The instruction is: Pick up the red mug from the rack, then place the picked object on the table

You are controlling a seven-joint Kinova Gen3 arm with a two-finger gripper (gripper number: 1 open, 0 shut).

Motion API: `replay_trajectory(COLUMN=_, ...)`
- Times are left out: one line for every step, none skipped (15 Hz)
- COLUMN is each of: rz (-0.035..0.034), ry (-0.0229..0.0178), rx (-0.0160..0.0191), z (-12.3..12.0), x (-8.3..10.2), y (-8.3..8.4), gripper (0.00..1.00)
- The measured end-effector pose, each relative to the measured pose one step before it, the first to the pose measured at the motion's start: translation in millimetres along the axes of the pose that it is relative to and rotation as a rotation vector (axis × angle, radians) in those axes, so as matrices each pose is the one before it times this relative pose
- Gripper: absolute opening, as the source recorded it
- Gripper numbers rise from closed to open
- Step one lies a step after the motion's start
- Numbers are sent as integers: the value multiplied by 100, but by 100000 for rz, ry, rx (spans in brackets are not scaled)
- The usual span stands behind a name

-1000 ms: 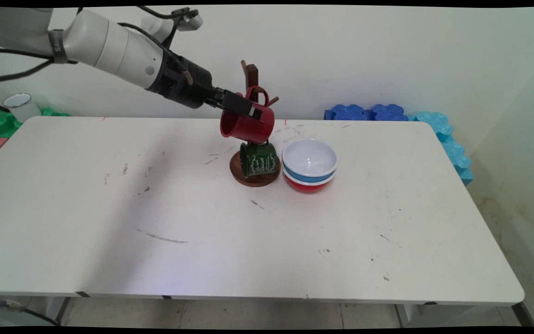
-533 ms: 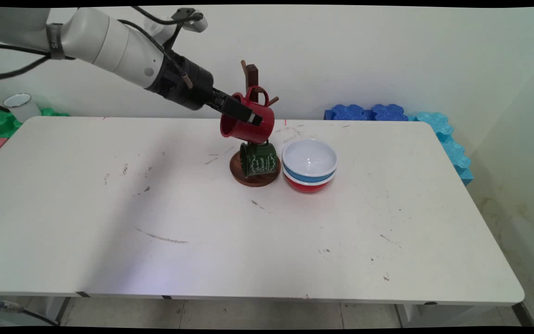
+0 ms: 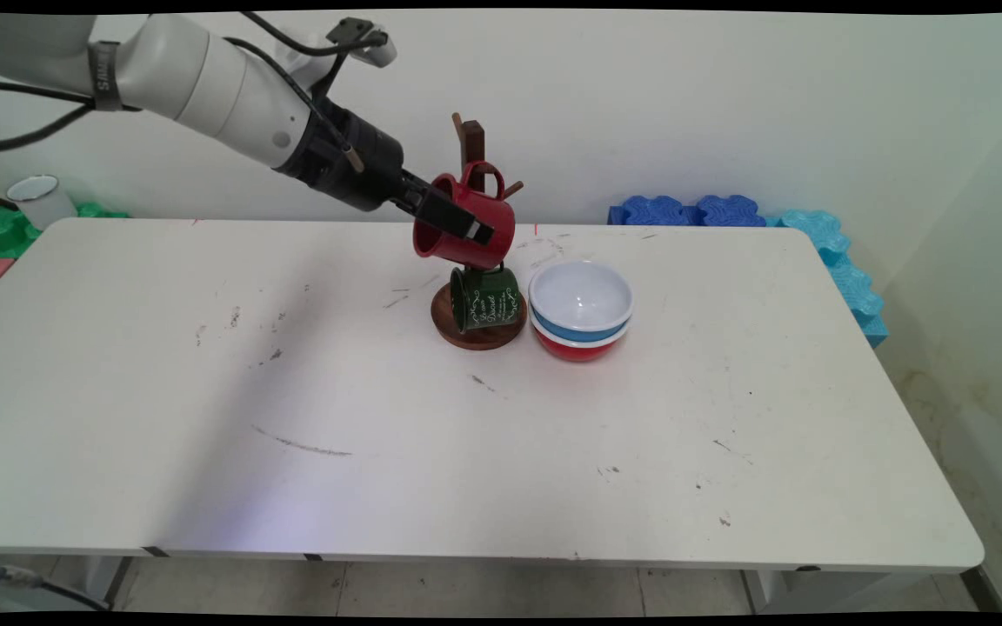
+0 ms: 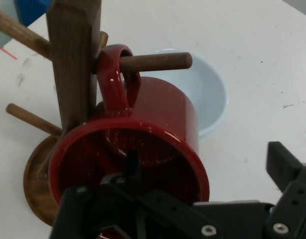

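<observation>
we see the gripper point(image 3: 447, 215) spread wide astride the rim of the red mug point(image 3: 477, 235), not clamped. mug's handle hangs on a peg of the wooden mug tree point(image 3: 471, 139); green mug point(image 3: 484, 298) at 6 o'clock below, stacked bowls point(image 3: 580, 309) at 4 o'clock.

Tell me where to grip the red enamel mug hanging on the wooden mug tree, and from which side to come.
Grip the red enamel mug by its rim wall, one finger inside the mouth and one outside, coming from the open mouth side, away from the wooden mug tree. Its handle is looped over a peg, so that part is taken. The black two-finger gripper already sits at that rim.
</observation>
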Motion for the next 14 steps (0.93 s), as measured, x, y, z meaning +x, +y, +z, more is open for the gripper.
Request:
replay_trajectory(rz=173, ry=-16, rx=42, z=7, x=12, y=11, gripper=100)
replay_trajectory(rz=356, ry=-33, rx=66, z=19, x=26, y=29, gripper=0)
replay_trajectory(rz=334, ry=-24, rx=134, z=15, x=14, y=4, gripper=0)
replay_trajectory(rz=356, ry=-17, rx=159, z=22, x=17, y=-3, gripper=0)
replay_trajectory(rz=319, ry=-4, rx=143, z=16, x=17, y=-5, gripper=0)
replay_trajectory(rz=321, ry=-44, rx=163, z=18, x=11, y=-28, gripper=0)
replay_trajectory(rz=228, ry=-33, rx=96, z=19, x=9, y=-17, gripper=0)
replay_trajectory(rz=149, ry=-13, rx=61, z=9, x=4, y=-7, gripper=0)
replay_trajectory(rz=235, ry=1, rx=165, z=4, x=5, y=-15, gripper=0)
replay_trajectory(rz=246, ry=76, rx=251, z=6, x=29, y=-33, gripper=0)
replay_trajectory(rz=277, ry=68, rx=236, z=-2, x=28, y=-25, gripper=0)
replay_trajectory(rz=269, ry=47, rx=169, z=10, x=43, y=-18, gripper=0)
replay_trajectory(rz=303, ry=75, rx=243, z=-29, x=34, y=-22, gripper=0)
replay_trajectory(rz=332, ry=102, rx=180, z=-52, x=37, y=-7, gripper=0)
